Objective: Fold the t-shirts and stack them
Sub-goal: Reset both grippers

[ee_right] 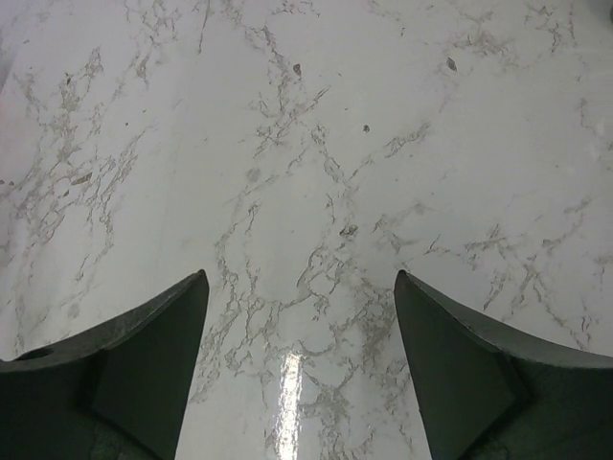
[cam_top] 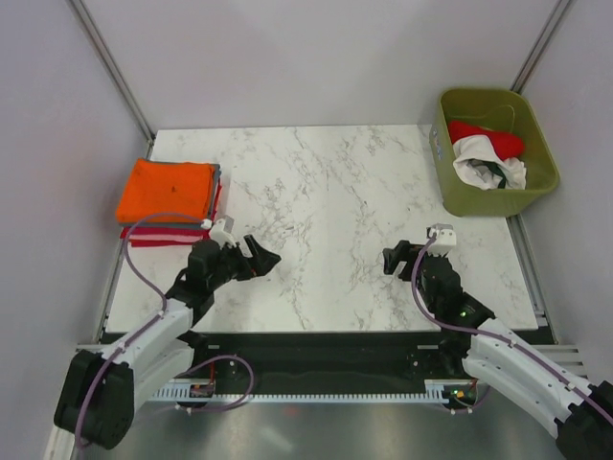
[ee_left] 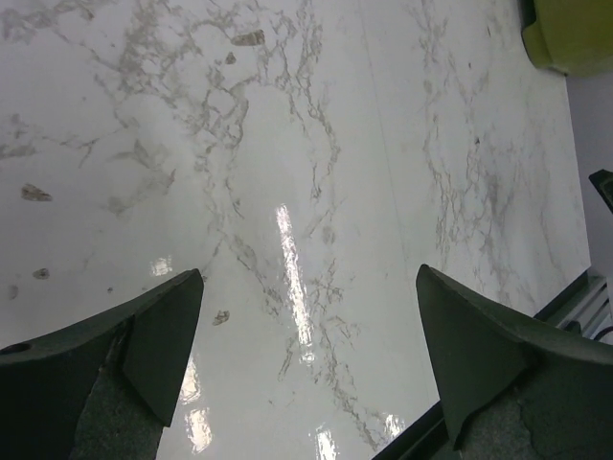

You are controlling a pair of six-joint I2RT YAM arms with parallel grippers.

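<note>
Left pincer (cam_top: 259, 255) and right pincer (cam_top: 395, 259) gape wide, empty. Just ahead-left of the left pincer lies the folded stack (cam_top: 158, 236), bright orange cotton t-shirt (cam_top: 168, 189) topmost, long axis crosswise. Next, I judge: fetch the crumpled red t-shirt (cam_top: 490, 137) (no clear axis) from the olive-green plastic bin (cam_top: 493, 201), well ahead-right of the right pincer.

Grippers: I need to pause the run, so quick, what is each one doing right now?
Left gripper: open, holding nothing.
Right gripper: open, holding nothing.
</note>
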